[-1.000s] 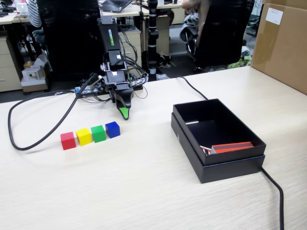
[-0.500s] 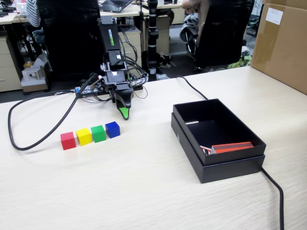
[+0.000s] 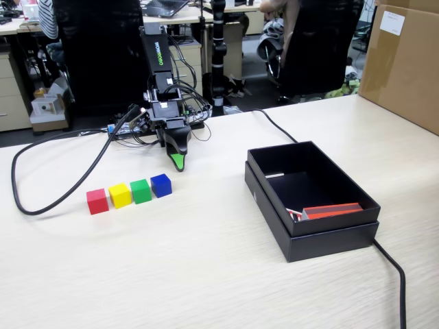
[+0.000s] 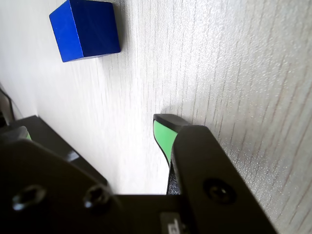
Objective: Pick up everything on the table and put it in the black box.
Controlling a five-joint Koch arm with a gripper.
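Four cubes sit in a slanting row on the table (image 3: 206,274), faces nearly touching: red cube (image 3: 97,201), yellow cube (image 3: 120,195), green cube (image 3: 140,191), blue cube (image 3: 161,185). All matte, solid-coloured, sharp-edged, same size. The blue one is nearest my gripper (image 3: 178,163), which hangs just behind it, tip down close to the table, apart from the cube. Nothing between my jaws.

In the wrist view only the blue cube shows, at the top left corner, well clear of my green-padded tip. The other jaw is a dark bulk at the lower left; its tip is cut off. In the fixed view the jaws overlap, one green tip showing. Whether they are parted or closed, I cannot tell.

Table: pale beige wood grain, fine streaks. The black box (image 3: 267,195) stands well to the right of the cubes in the fixed view: shallow, matte, rectangular, a red-orange strip (image 3: 333,210) inside near the front wall. A black cable (image 3: 51,199) loops left of the cubes.
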